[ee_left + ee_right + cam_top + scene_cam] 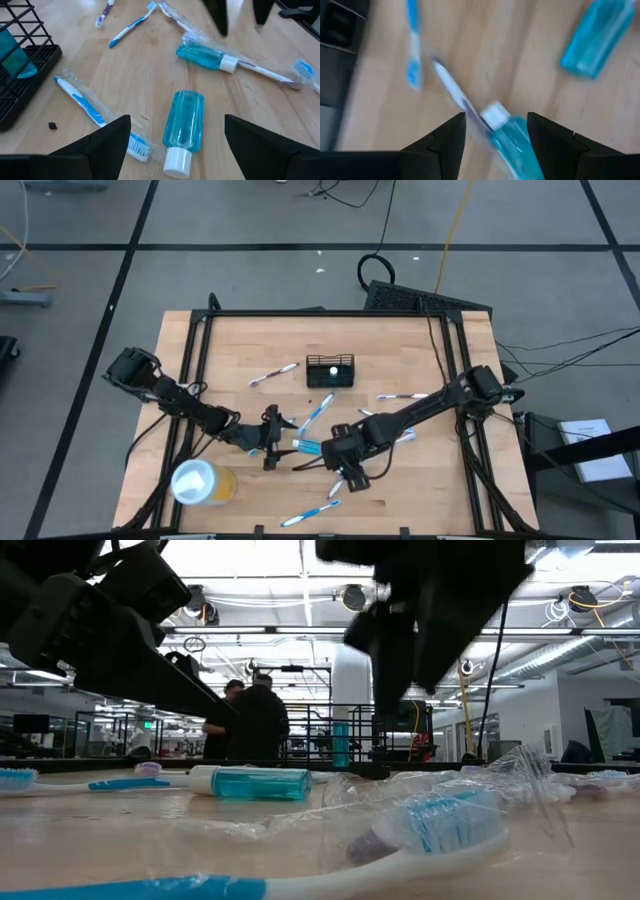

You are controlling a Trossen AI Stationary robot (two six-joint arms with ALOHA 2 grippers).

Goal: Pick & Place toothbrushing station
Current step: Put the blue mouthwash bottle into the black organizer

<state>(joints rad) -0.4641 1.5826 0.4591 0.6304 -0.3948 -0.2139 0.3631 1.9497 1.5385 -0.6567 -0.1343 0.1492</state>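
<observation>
The toothbrushing station, a black wire-mesh holder (330, 370), stands on its base at the table's far middle, with a blue item inside (14, 55). My left gripper (176, 120) is open and low over the table. A blue bottle with a white cap (184, 127) lies flat just ahead of its fingers, untouched. My right gripper (496, 117) is open and hangs above a second blue bottle (520, 147) and a wrapped toothbrush (451, 90), touching neither. In the high view the left gripper (270, 440) and the right gripper (345, 473) are near the table's middle front.
Several wrapped toothbrushes lie scattered: one left of the holder (272, 374), one at the middle (318, 412), one at the right (400, 396), one near the front edge (310, 515). A yellow cup with a white lid (198, 482) stands at the front left. People stand in the room behind (255, 720).
</observation>
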